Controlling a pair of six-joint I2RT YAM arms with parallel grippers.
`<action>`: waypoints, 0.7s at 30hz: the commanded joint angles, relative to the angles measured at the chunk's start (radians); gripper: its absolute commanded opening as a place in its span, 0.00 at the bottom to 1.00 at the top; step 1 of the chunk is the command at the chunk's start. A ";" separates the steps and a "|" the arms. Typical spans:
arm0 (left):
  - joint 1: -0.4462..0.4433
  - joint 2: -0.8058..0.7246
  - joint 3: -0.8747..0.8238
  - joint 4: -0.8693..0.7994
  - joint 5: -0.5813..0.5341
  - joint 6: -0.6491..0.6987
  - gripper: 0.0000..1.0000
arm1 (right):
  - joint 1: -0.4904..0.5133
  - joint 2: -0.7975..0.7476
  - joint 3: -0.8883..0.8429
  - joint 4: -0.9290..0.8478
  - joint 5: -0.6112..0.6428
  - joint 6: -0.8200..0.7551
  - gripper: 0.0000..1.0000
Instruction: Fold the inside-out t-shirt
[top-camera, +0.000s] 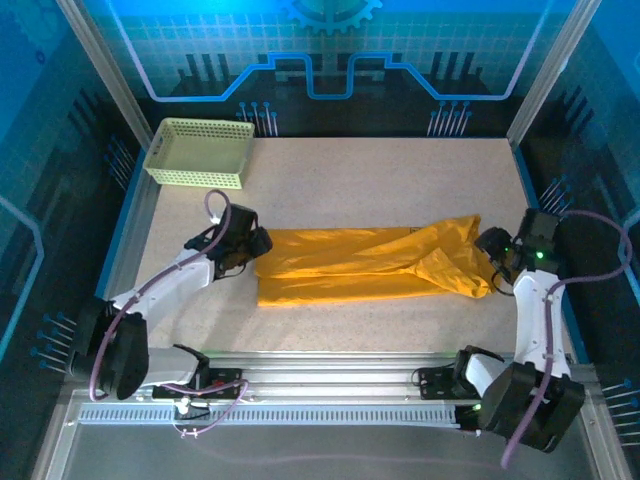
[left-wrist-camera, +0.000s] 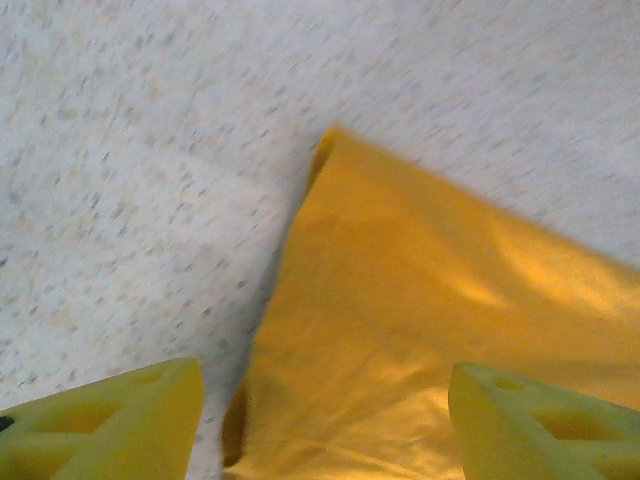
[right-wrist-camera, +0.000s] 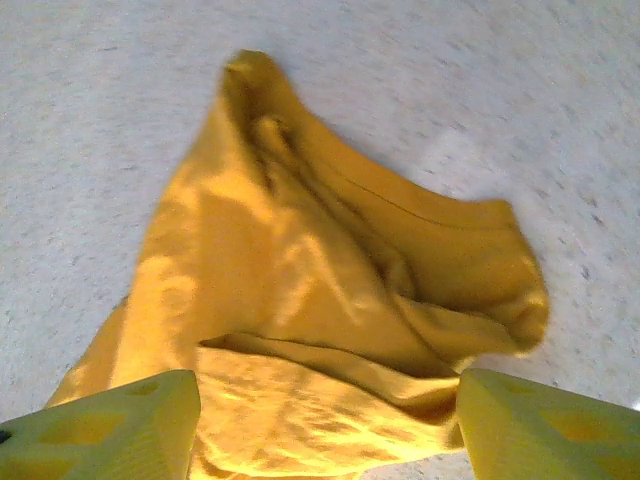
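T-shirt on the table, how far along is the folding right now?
Done: the t-shirt lies as a long narrow band, seemingly folded lengthwise. In hand: the left gripper and right gripper sit open at its two ends, holding nothing. Left: smoothing the rumpled right end and the crosswise folds.

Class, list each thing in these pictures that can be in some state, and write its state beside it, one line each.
T-shirt: lying on the table, folded lengthwise into a long band, bunched at its right end.
Basket: upright at the table's far left corner, empty.
Left gripper: open, above the t-shirt's left corner.
Right gripper: open, above the bunched end.
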 joint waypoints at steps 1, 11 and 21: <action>-0.041 0.047 0.102 0.022 0.053 0.023 0.67 | 0.129 0.055 0.055 0.035 0.007 -0.030 0.70; -0.090 0.365 0.210 0.112 0.207 -0.011 0.71 | 0.206 0.513 0.097 0.227 -0.111 0.017 0.70; 0.053 0.443 0.094 0.220 0.230 -0.048 0.68 | 0.124 0.735 0.149 0.280 -0.016 0.104 0.67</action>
